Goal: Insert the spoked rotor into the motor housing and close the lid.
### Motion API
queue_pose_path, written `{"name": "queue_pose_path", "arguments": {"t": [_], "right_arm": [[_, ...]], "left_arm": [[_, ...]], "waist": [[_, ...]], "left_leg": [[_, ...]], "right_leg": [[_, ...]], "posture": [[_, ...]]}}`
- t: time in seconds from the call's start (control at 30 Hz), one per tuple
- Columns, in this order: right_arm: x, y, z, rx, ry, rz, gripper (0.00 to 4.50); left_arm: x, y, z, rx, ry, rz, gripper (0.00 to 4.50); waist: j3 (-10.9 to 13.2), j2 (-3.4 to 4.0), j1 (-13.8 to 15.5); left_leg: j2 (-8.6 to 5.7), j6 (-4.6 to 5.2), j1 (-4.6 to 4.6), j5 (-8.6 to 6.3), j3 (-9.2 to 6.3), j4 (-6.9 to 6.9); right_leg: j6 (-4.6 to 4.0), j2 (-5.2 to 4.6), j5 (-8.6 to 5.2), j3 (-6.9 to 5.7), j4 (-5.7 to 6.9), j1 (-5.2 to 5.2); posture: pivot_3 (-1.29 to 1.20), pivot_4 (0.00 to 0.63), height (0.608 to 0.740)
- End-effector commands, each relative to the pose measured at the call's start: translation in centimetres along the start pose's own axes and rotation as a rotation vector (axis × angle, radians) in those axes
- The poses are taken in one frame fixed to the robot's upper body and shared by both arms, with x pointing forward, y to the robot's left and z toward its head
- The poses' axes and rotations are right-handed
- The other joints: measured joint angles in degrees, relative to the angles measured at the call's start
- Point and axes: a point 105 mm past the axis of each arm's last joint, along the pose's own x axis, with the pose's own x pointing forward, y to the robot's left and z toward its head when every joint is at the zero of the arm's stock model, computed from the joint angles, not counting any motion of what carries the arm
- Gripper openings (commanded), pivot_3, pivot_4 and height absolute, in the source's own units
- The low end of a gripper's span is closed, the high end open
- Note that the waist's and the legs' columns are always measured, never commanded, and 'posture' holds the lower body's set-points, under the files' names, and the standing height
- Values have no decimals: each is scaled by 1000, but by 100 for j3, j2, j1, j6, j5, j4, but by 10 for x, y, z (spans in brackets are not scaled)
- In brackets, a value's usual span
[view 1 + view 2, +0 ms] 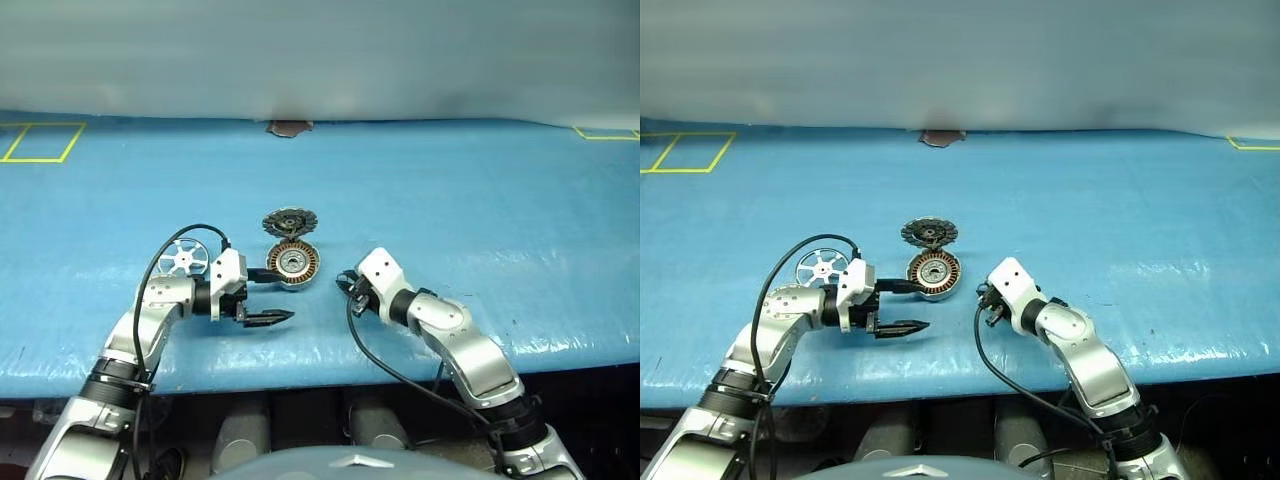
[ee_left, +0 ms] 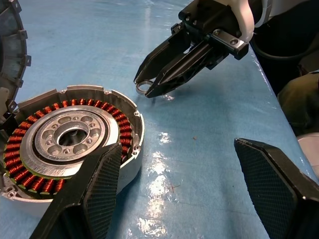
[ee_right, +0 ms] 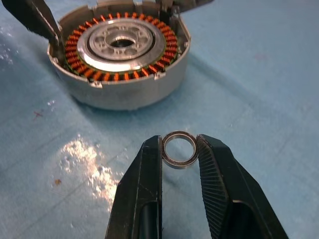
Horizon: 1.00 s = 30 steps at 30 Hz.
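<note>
A wide desk (image 1: 480, 220) is covered with a blue, slightly shiny sheet. Yellow tape lines (image 1: 40, 142) mark rectangles at its far corners. Behind it stands a plain pale grey wall (image 1: 320, 50). Under the front edge it is dark.

blue table cover (image 1: 450, 200), yellow floor-tape squares (image 1: 40, 140), small metal ring (image 3: 180, 149)

light: bright, even | glare: wet-looking sheen on mat (image 3: 87, 154) | focus: sharp
</note>
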Motion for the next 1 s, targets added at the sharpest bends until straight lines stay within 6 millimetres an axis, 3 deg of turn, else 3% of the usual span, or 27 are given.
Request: {"name": "queue_pose_path", "arguments": {"t": [0.03, 0.27, 0.47, 1.0], "right_arm": [[5, 7, 28, -43, -85, 51, 672], [27, 9, 49, -89, -131, 99, 672], [41, 12, 47, -84, -120, 130, 672], [57, 27, 52, -68, -151, 193, 672]], "left_arm": [[-5, 2, -3, -1, 7, 27, 3942], [-10, 11, 5, -10, -76, 127, 3942], [-16, 18, 8, -10, -104, 205, 3942], [-30, 13, 13, -28, -124, 238, 3942]], "waist": [[0, 0, 3], [0, 0, 1], [1, 1, 3], [3, 3, -22]], "left_leg": [[0, 0, 0, 0, 0, -2], [-1, 0, -3, 0, 0, -14], [-1, 0, -5, 0, -1, -22], [0, 0, -5, 0, -2, -27]], "right_leg": [[-1, 0, -1, -1, 0, 0], [-5, 0, -3, -3, -6, -3], [-6, 1, -3, -6, -10, -5], [-7, 2, -4, -7, -14, -5]], "posture": [[0, 150, 740], [0, 150, 740], [0, 150, 740], [0, 150, 740]]}}
